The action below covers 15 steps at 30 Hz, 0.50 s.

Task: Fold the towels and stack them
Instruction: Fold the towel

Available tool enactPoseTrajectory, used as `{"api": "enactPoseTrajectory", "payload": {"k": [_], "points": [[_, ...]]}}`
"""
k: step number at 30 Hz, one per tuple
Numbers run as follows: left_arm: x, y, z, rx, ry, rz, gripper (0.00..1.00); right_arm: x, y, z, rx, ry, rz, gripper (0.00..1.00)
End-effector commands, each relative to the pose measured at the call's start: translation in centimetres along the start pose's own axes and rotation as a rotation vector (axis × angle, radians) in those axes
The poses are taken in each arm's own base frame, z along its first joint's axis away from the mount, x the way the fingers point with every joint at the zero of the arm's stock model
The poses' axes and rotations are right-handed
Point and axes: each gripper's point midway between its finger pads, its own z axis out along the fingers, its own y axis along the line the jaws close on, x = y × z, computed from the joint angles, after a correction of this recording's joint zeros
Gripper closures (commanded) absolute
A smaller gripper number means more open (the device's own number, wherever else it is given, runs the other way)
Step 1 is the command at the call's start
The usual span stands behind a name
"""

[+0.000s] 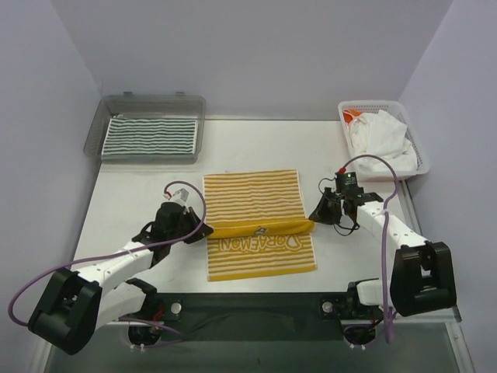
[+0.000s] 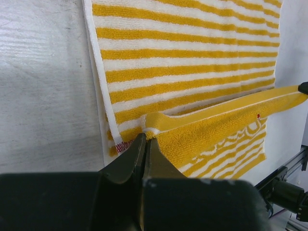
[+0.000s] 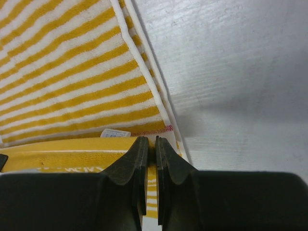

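Since a square fold needs both ends level, the left gripper point(image 2: 146, 139) and right gripper point(image 3: 150, 142) are pinching shut on opposite corners of the yellow-and-white striped cloth towel point(image 1: 252, 194), stretching that raised edge taut across its middle.

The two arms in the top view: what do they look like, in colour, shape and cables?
Both arms, the left arm and the right arm, have white links and bulky black joint housings. A thin purple cable loops loose along each. The left hand and the right hand are black, each with two flat, tapering fingers. I can read no markings.
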Motion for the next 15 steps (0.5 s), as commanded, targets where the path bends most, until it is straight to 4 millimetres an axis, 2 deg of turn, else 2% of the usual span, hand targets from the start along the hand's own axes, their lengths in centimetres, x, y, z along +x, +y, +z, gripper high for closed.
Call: {"api": "enactPoseTrajectory", "payload": {"k": [1, 7, 9, 10, 11, 12, 14, 15], "points": [[0.1, 2.8, 0.1, -0.116, -0.020, 0.008, 0.98, -1.3, -2.6, 0.4, 0.111, -0.056, 0.033, 1.00], [0.7, 3.6, 0.5, -0.158, 0.021, 0.014, 0.98, -1.3, -2.6, 0.8, 0.114, -0.038, 0.034, 1.00], [-0.1, 2.8, 0.5, -0.148, 0.016, 0.024, 0.98, -2.3, -2.0, 0.3, 0.100, -0.061, 0.025, 1.00], [0.1, 3.0, 0.3, -0.165, 0.034, 0.032, 0.98, -2.6, -2.0, -0.1, 0.104, -0.066, 0.027, 1.00], [-0.4, 2.4, 0.0, -0.155, 0.024, 0.041, 0.98, -3.0, -1.8, -0.5, 0.102, -0.079, 0.021, 1.00], [-1.6, 1.5, -0.2, -0.147, -0.008, 0.051, 0.98, -4.4, -0.9, -1.5, 0.085, -0.121, 0.006, 1.00], [-2.8, 0.7, -1.3, -0.146, -0.038, 0.085, 0.98, -5.3, -0.5, -2.8, 0.087, -0.149, -0.006, 1.00], [-4.1, 0.0, -1.8, -0.145, -0.072, 0.098, 0.98, -6.4, 0.3, -4.1, 0.067, -0.191, -0.017, 1.00]]}}
